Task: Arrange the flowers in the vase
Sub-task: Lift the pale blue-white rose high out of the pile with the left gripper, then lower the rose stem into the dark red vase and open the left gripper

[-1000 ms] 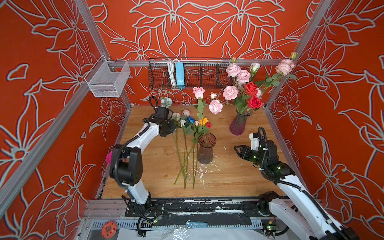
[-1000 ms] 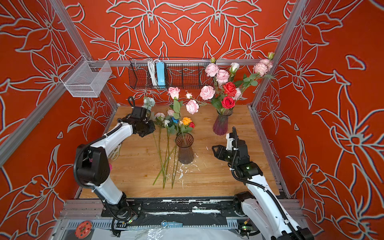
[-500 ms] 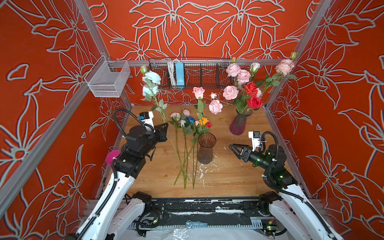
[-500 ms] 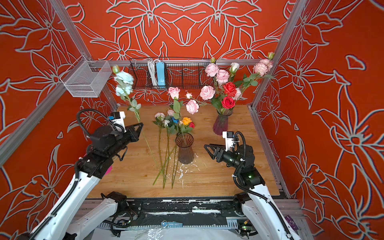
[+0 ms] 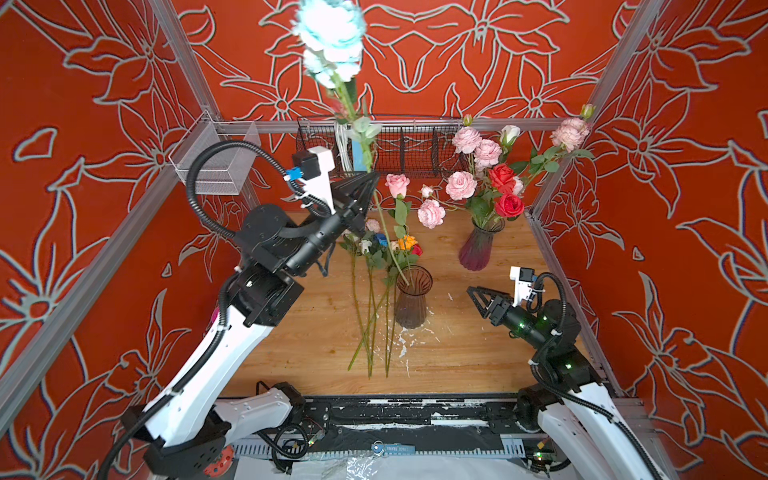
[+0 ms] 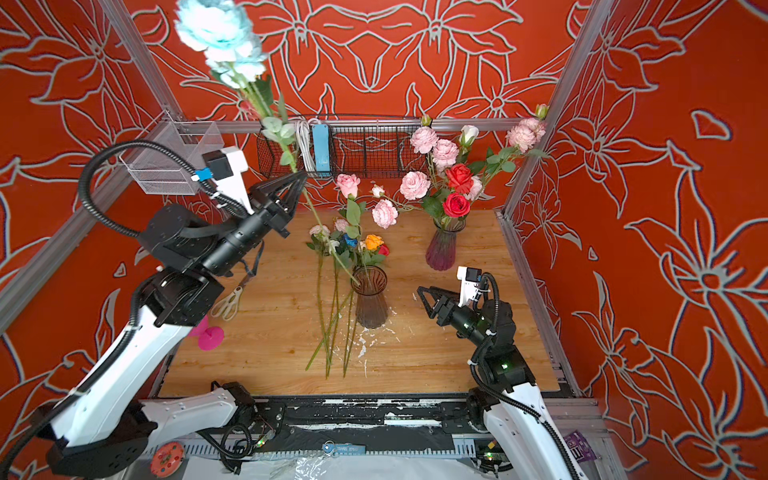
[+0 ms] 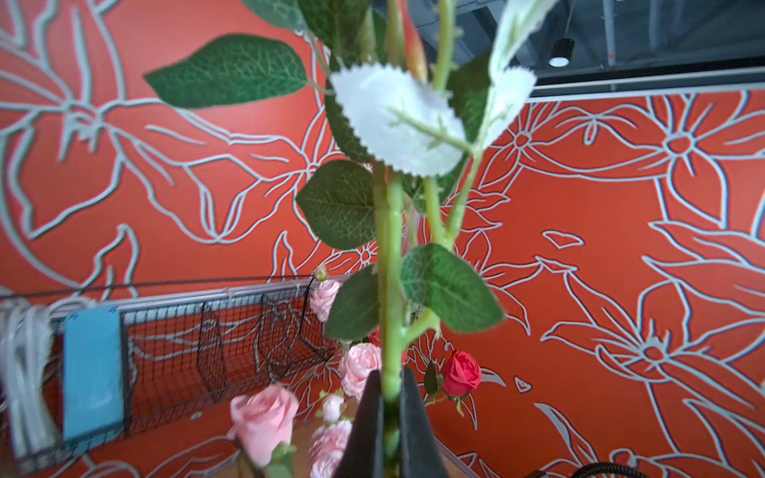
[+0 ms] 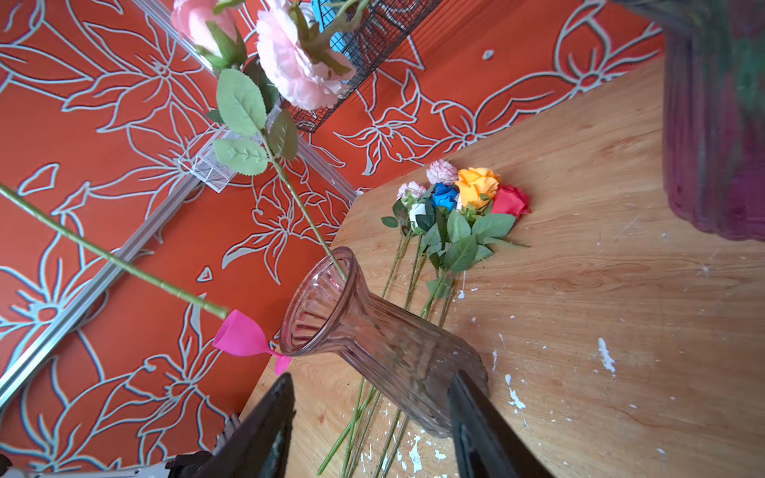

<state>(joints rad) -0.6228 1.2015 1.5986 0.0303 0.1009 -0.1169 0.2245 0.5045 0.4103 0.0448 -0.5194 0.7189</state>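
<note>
In both top views your left gripper (image 5: 369, 179) (image 6: 300, 178) pinches the pale blue flower (image 5: 330, 33) partway down its length. It slants, bloom high toward the back wall, cut end down toward the glass vase (image 5: 411, 299). Your right gripper (image 5: 473, 292) sits nearer that vase, apart from it.

In the left wrist view, the fingers (image 7: 366, 426) are clamped tight on the green stem (image 7: 389, 269).

In the right wrist view, the jaws stand spread and empty, framing the vase's body without touching. The cut end (image 8: 219, 310) hangs just short of the rim, outside. Loose flowers (image 8: 455, 231) lie on the table beyond.
</note>
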